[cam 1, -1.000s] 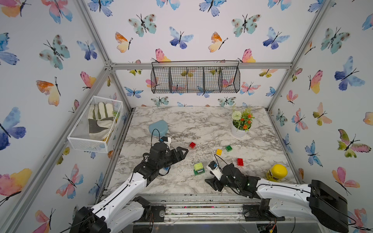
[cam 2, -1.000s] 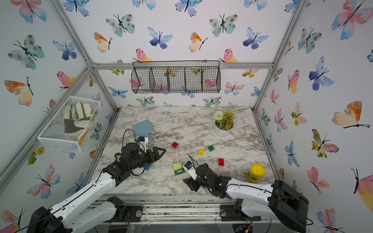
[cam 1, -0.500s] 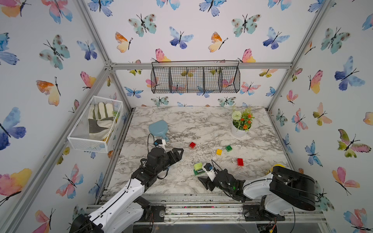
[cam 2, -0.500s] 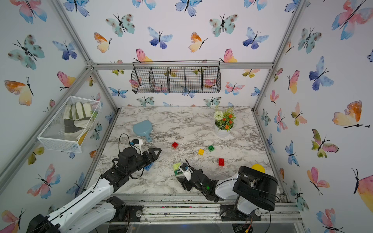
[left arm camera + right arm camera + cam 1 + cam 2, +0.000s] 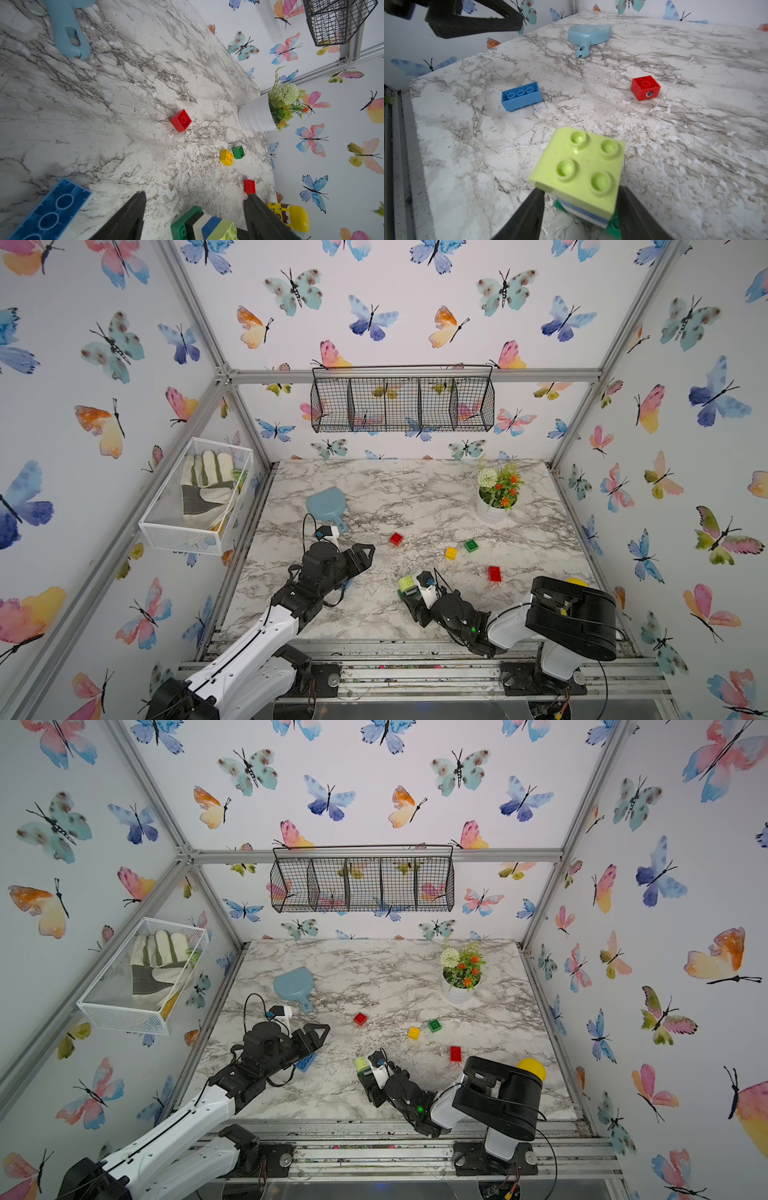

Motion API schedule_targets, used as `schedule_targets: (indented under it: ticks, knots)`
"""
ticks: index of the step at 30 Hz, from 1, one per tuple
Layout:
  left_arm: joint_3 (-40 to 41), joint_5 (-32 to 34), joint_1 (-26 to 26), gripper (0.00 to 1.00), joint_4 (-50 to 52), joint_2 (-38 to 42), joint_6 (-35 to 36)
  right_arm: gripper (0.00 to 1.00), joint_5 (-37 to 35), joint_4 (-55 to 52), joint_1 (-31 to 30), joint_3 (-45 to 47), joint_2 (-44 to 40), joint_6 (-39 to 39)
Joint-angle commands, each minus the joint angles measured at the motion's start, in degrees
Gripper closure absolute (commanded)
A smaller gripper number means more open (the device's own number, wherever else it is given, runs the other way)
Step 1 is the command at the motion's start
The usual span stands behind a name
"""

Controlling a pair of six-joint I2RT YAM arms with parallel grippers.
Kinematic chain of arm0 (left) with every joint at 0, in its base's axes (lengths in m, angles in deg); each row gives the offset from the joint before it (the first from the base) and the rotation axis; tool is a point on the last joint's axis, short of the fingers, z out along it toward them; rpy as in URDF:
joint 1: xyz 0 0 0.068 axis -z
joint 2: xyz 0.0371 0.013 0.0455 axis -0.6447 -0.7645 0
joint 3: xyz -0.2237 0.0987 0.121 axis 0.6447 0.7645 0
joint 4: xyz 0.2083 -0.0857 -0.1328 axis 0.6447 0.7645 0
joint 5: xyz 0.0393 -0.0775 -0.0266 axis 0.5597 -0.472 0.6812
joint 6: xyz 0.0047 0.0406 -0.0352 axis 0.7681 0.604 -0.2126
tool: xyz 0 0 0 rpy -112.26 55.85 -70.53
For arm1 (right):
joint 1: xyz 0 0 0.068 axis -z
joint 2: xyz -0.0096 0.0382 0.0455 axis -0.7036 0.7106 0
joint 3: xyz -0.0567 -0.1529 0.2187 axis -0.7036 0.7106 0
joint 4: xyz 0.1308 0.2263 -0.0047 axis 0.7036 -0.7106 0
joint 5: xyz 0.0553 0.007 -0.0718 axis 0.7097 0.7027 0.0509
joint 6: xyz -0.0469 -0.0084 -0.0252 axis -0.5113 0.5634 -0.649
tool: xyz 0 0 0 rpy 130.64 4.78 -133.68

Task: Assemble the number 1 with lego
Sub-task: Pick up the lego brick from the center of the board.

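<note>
Right end effector [image 5: 579, 190] straddles the studded, lime-topped brick stack [image 5: 579, 166]; clenched or not, I cannot tell. Left end effector [image 5: 195, 194] gapes, released.

No legible text, number or brand was visible; the label on the yellow bottle [image 5: 291, 216] was too blurred to read.

Butterfly-papered walls [image 5: 374, 302] (framed in aluminium) enclose a marble tabletop [image 5: 415, 489]; a wire basket [image 5: 402, 404] hangs at the back.
</note>
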Motion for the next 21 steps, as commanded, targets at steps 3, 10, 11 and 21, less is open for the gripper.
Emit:
schedule_targets:
  ticks: [3, 10, 11, 21]
  knots:
    - [-1.56, -2.0, -1.09, 0.22, -0.9, -0.28, 1.48, 0.43, -3.79, 2.12, -0.37, -1.5, 1.65, 1.66]
    - [-1.62, -2.85, -1.71, 0.23, -0.73, -0.03, 1.94, 0.49, -4.88, 3.37, -0.41, -1.88, 3.21, 2.02]
    - [-1.58, -2.93, -1.83, 0.23, -0.64, 0.03, 1.93, 0.51, -4.97, 3.32, -0.4, -1.87, 3.25, 2.07]
    - [-1.66, -3.06, -2.34, 0.24, -0.38, 0.47, 1.93, 0.69, -6.35, -1.21, -0.44, -2.05, 0.11, 2.11]
